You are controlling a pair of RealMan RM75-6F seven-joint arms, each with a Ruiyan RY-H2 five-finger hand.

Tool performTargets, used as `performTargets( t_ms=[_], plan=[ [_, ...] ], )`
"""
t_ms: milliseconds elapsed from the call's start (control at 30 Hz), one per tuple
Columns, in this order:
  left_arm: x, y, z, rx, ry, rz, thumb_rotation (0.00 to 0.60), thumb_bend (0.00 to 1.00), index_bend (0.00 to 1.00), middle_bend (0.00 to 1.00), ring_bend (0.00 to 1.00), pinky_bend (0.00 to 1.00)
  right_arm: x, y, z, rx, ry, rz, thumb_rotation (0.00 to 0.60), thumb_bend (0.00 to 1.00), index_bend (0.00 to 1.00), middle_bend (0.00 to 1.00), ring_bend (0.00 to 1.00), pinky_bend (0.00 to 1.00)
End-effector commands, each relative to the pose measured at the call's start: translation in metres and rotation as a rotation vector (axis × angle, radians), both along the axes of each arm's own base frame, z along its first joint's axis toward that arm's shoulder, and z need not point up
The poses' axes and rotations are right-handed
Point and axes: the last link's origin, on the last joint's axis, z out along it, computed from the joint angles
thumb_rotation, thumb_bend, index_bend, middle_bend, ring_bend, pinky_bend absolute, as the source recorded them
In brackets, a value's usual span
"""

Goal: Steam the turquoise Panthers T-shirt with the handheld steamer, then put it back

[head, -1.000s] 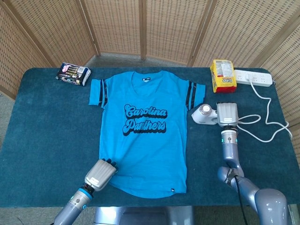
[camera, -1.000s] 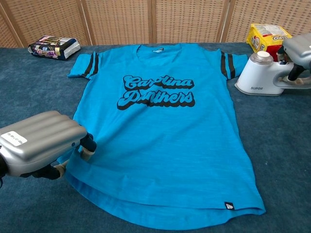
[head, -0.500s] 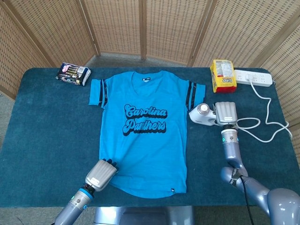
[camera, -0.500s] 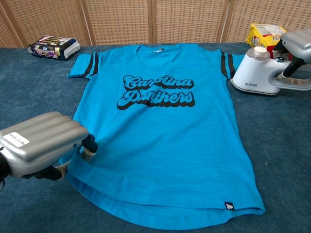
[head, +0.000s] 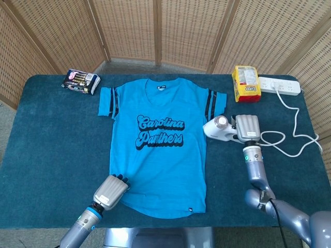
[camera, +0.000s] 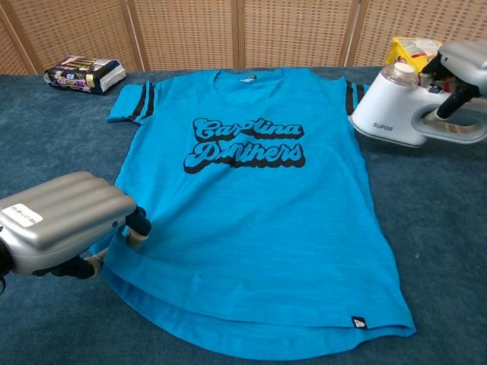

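While my left hand [camera: 65, 224] pinches the near-left hem of the T-shirt [head: 158, 150], slightly raised, my right hand [head: 247, 127] grips the steamer [camera: 396, 114] handle; since a second ago it has lifted the steamer and carried it left, from clear of the shirt to its nozzle end touching the right sleeve; shirt unmoved; steaming looks about to start, no pass made yet; cord [head: 295, 139] trails right toward the power strip [head: 279, 84].

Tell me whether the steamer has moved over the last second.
Yes. The steamer, gripped by the right hand, has been lifted and carried left toward the T-shirt; its nose now overlaps the shirt's edge below the striped sleeve.
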Motion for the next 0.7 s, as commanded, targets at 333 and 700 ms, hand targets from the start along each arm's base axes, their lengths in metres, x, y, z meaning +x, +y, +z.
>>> performTargets(
  t_ms=[333, 700],
  plan=[
    [0.002, -0.002, 0.0, -0.008, -0.007, -0.006, 0.599, 0.48, 0.66, 0.51, 0.45, 0.58, 0.061, 0.05, -0.008, 0.095, 0.053, 0.108, 0.6, 0.29, 0.78, 0.78, 0.81, 0.74],
    [-0.001, -0.001, 0.004, -0.014, -0.012, -0.004, 0.599, 0.48, 0.66, 0.51, 0.45, 0.58, 0.094, 0.074, -0.032, 0.095, 0.175, 0.165, 0.6, 0.29, 0.78, 0.78, 0.81, 0.74]
  ],
)
